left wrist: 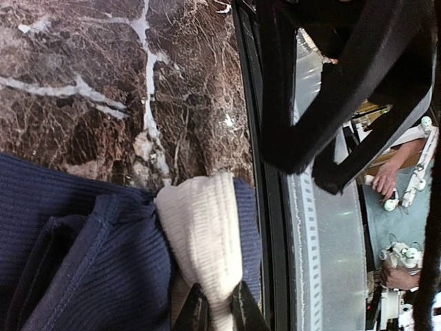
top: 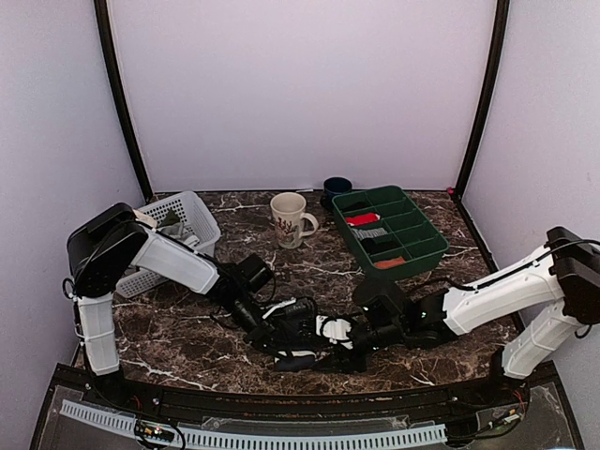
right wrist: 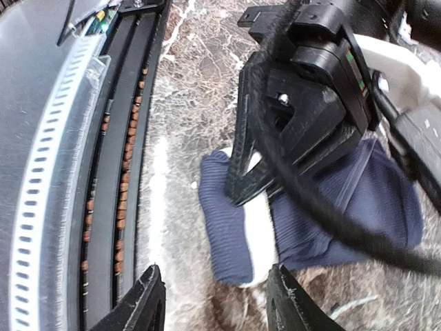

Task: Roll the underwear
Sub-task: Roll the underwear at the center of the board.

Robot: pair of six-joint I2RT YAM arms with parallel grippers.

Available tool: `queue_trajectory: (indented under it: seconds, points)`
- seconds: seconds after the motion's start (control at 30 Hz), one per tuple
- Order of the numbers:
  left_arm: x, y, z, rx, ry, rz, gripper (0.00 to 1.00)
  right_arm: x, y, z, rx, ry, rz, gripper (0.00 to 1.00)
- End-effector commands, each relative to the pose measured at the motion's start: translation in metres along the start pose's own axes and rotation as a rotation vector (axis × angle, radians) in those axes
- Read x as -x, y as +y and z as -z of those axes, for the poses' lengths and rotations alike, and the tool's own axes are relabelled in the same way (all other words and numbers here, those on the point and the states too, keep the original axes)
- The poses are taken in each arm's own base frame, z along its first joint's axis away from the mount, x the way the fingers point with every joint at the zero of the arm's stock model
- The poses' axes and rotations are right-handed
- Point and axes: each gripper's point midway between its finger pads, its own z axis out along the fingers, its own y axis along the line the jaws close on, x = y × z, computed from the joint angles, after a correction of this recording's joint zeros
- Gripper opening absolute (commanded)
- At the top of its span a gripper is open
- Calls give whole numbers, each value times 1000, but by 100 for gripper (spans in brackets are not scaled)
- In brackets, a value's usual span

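- Underwear [right wrist: 372, 200] lies bunched on the table [top: 187, 328], centre, by the near edge.
- Left gripper [left wrist: 219, 307]: jaws narrow, pinching its white waistband [left wrist: 200, 227].
- Right gripper [right wrist: 217, 303]: jaws apart, holding nothing, just right of it.

A robotics lab: plain white booth walls [top: 300, 94] enclose a marble-patterned desk [top: 187, 330]; another rig [left wrist: 402, 256] and a person's hand [left wrist: 384, 181] show beyond.

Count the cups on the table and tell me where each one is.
2. A cream mug stands mid-table between the white basket and the green tray; a dark blue cup sits behind it, beside the tray's far left corner. More could hide inside the basket.
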Motion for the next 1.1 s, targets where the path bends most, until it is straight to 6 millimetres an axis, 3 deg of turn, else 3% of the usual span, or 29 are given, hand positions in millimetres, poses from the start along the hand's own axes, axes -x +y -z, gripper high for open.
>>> queue_trajectory:
  seconds: [0.0, 0.33, 0.4, 0.5, 0.53, 0.63, 0.7, 0.73, 0.9, 1.03, 1.07]
  points:
    - [-37, 9, -7, -1, 103, 161, 0, 17, -10, -16, -67, -17, 135, 49]
    - [-42, 17, -11, -2, 117, 190, 0, 0, -13, -47, -68, 61, 206, 41]
    - [-43, 18, -12, 2, 120, 197, 0, -3, -12, -49, -64, 72, 211, 29]
    - [-44, 20, -11, 13, 122, 201, 0, -5, -11, -49, -58, 77, 209, 3]
    - [-44, 20, -11, 17, 121, 202, 1, -6, -10, -49, -50, 82, 203, 0]
    - [-42, 18, -6, 39, 120, 203, 14, -9, -6, -50, -11, 93, 157, 0]
    - [-33, 14, 4, 93, 98, 165, 34, -9, -4, -48, 30, 87, 92, 0]
    - [-29, 13, 11, 129, 77, 143, 39, -9, -4, -47, 48, 83, 64, 0]
    - [7, 1, 63, 331, -75, 54, 62, -14, -1, -43, 153, 77, -74, 0]
    - [22, -1, 106, 562, -132, -1, 83, -18, -4, -43, 228, 76, -189, 0]
    - [27, -7, 119, 619, -157, -18, 85, -17, -6, -43, 242, 74, -211, 0]
